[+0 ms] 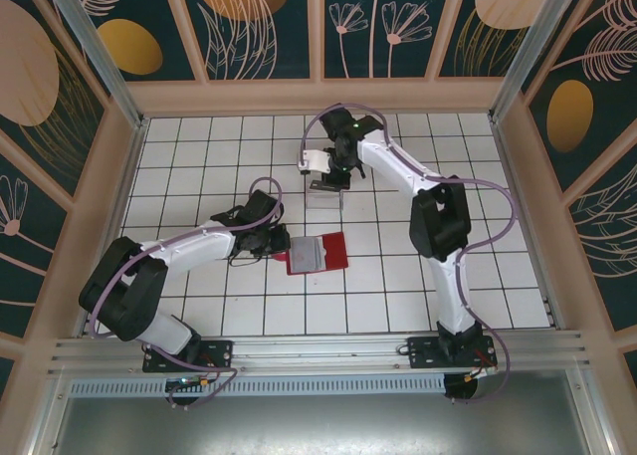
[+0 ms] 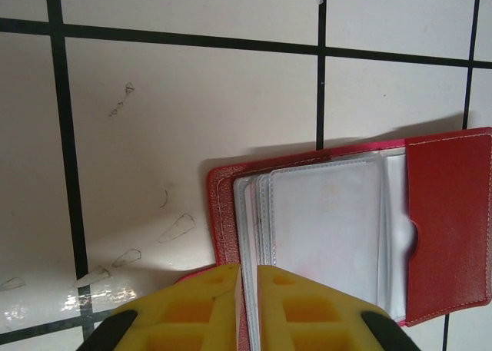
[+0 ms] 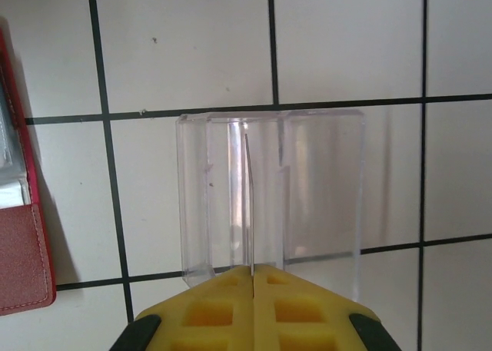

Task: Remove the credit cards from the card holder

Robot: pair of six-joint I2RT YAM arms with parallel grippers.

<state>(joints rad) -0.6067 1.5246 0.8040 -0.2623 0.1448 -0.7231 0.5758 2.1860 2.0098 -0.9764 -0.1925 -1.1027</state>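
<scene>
One credit card point(image 3: 248, 205), edge-on, is pinched by the right gripper point(image 3: 253, 269) over the clear tray point(image 3: 323, 190), likely for release; the left gripper point(image 2: 247, 269) clamps the red card holder point(image 2: 450, 213) steady.

Wallet point(image 2: 450, 220) looks grained, stitched red leatherette; sleeves point(image 2: 323, 228) cloudy glossy plastic; tray point(image 3: 323, 190) clear glossy plastic; tiles point(image 2: 192, 120) smooth, shiny, smudged; pads point(image 3: 215, 312) matt yellow.

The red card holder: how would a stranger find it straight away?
Start from the white tiled table and look near its middle, at the left arm's fingers. There the red card holder lies open, see-through sleeves showing; it is the only red thing, unlike the clear tray beyond it.
</scene>
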